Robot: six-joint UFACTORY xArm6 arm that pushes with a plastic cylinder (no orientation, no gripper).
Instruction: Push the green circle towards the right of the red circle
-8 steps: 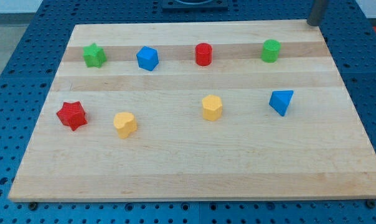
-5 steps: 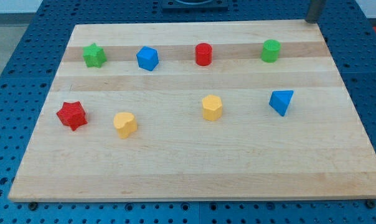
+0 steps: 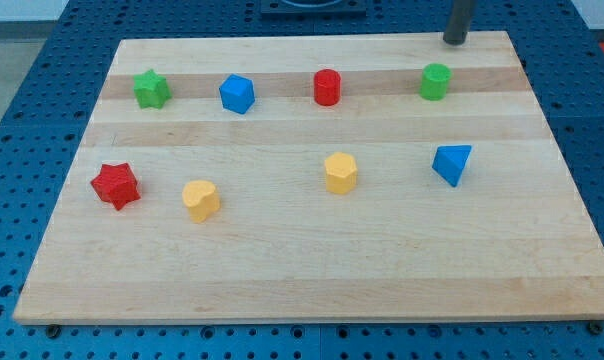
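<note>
green circle [image 3: 435, 81], red circle [image 3: 327, 87]

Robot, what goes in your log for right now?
my tip: top edge, above-right of green circle, apart | red circle: left of green | push: not begun

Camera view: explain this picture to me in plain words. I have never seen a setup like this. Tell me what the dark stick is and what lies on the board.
One camera looks down on a wooden board. The dark rod at the view's top is the robot arm's end; my tip pushes blocks and holds nothing. It stands just above and right of the green circle, not touching it. Along the top row: green star, blue block, red circle. Lower row: red star, two yellow blocks, blue triangle-like block.
</note>
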